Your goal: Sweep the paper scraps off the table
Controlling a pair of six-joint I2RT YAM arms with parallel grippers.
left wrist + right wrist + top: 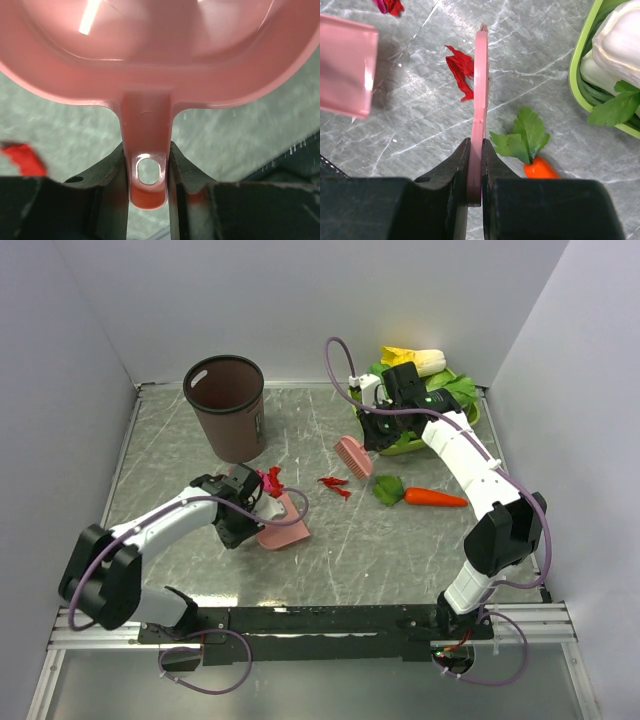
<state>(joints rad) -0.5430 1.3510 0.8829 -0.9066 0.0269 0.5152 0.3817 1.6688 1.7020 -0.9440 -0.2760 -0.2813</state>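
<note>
We see a grey marble desk (350,560) from above, with both arms reaching over it. The left pincer (147,170) is clamped on the handle of a pink dustpan (283,525), which sits left of centre. The right pincer (476,165) is closed tightly on a pink brush (352,456), held further right and farther away. Of the paper scraps (335,485), a few red bits lie loose on the desk between brush and dustpan, just beside the bristle end in the right wrist view. A red and magenta cluster (270,480) sits at the dustpan's far edge, next to the left pincer; we cannot tell whether it lies in the pan or beside it. A brown waste bin (226,408) stands at the far left. An orange carrot (435,498) lies on the right. We judge the sweeping partly done: the loose red bits need brushing leftward into the pan.
</note>
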